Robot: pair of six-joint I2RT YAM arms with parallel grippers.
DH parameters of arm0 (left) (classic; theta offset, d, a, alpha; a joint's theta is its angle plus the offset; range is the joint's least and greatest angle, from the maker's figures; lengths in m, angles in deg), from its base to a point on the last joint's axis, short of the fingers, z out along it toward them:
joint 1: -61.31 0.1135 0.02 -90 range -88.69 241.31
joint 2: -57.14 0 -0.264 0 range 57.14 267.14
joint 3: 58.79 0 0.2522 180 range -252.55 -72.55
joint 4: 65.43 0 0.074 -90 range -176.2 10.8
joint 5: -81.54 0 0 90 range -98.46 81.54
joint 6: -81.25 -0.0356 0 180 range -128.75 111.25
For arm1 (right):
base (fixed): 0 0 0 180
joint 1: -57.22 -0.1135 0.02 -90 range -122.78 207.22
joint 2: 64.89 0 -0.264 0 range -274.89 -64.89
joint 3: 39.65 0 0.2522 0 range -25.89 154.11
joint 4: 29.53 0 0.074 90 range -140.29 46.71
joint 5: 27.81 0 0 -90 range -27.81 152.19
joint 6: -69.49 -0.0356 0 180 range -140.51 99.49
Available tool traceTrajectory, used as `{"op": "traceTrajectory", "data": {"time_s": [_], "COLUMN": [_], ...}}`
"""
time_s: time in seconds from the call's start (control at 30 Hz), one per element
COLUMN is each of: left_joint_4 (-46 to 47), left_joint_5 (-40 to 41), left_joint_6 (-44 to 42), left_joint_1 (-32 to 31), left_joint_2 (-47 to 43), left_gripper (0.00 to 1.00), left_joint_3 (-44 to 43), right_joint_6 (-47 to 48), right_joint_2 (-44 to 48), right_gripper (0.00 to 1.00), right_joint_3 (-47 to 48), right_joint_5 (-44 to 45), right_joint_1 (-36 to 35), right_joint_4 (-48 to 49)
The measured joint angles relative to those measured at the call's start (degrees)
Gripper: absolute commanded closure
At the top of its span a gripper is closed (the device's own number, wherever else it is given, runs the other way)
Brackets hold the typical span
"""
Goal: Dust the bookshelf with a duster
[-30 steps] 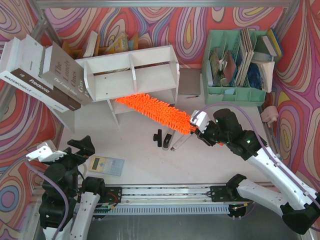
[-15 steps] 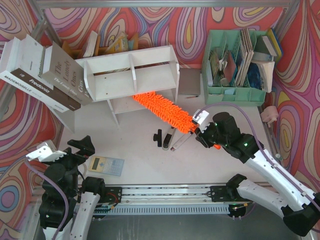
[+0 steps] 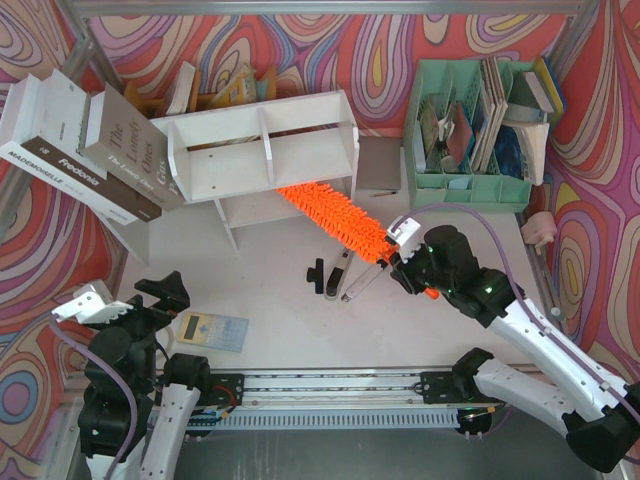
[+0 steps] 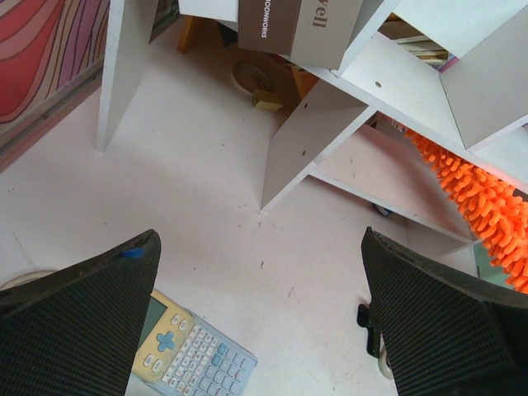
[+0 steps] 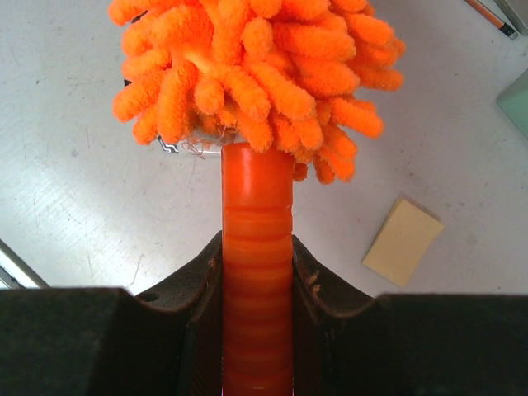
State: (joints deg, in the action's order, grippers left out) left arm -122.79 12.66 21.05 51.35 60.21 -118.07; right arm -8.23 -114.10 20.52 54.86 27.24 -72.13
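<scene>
Orange duster [image 3: 335, 213], clamped by the right gripper [image 3: 397, 250], reaches into the bookshelf's [image 3: 262, 150] lower tier mid-frame; upper tier probably remains; left gripper [image 3: 128, 300] gapes idle.

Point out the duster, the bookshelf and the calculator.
duster [image 3: 335, 215]: top external view, middle of its fluffy orange head.
bookshelf [image 3: 235, 160]: top external view, white panel left of the centre divider.
calculator [image 3: 215, 331]: top external view, on its keypad.

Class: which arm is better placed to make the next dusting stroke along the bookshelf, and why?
The right. The right gripper clamps the duster by its handle, fluffy head at the bookshelf; the left gripper hangs open, empty, by the calculator.
</scene>
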Motion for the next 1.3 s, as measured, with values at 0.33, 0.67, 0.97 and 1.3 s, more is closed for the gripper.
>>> {"op": "traceTrajectory", "data": {"time_s": [0.33, 0.67, 0.97, 1.3], "left_joint_4": [0.0, 0.0, 0.0, 0.0], "left_joint_5": [0.0, 0.0, 0.0, 0.0], "left_joint_6": [0.0, 0.0, 0.0, 0.0], "left_joint_1": [0.2, 0.3, 0.5, 0.6], "left_joint_2": [0.0, 0.4, 0.7, 0.7], "left_gripper": [0.01, 0.02, 0.01, 0.02], "left_joint_3": [0.0, 0.0, 0.0, 0.0], "right_joint_6": [-7.7, -18.2, -22.6, -33.3], "right_joint_2": [-1.7, 0.8, -6.0, -14.2], "right_gripper": [1.0, 1.0, 1.0, 1.0], "right_joint_3": [1.7, -2.3, -3.5, -2.7], "right_joint_5": [2.6, 3.5, 12.2, 28.2], "right_joint_1": [0.0, -4.8, -20.0, -36.6], "right_joint_4": [0.2, 0.6, 6.1, 9.3]}}
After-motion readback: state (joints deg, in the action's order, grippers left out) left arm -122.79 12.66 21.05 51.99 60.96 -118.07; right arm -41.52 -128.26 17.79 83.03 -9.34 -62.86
